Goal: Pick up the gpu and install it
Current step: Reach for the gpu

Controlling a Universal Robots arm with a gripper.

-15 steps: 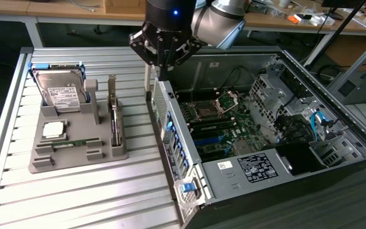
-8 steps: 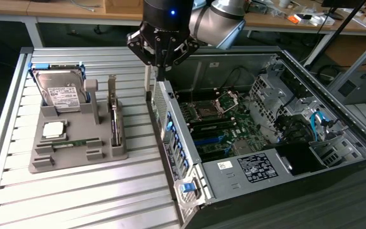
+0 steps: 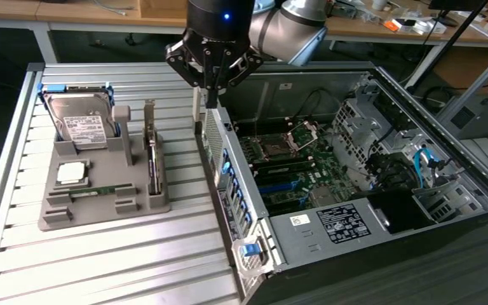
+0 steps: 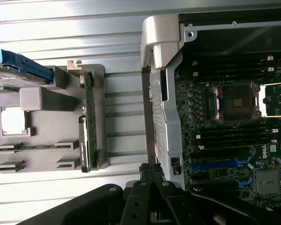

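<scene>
Gripper (image 3: 213, 100) looks pinched shut w/ nothing in it. It hangs over the back wall of the open computer (image 3: 312, 238), just above the wall's top edge. The gpu (image 3: 152, 159) isn't picked up yet. It stands on its thin edge in a slot of the gray tray (image 3: 100, 203), near the gripper, on the exterior view's left. Tray sits on the metal table (image 3: 125, 260), beside the computer.

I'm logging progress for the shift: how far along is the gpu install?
Nothing looks done: the gpu stands on edge in the grey tray, untouched. In hand: the tool hovers over the edge of the open computer case nearest the tray, gripping nothing I can see. Left: both pick-up and install.
</scene>
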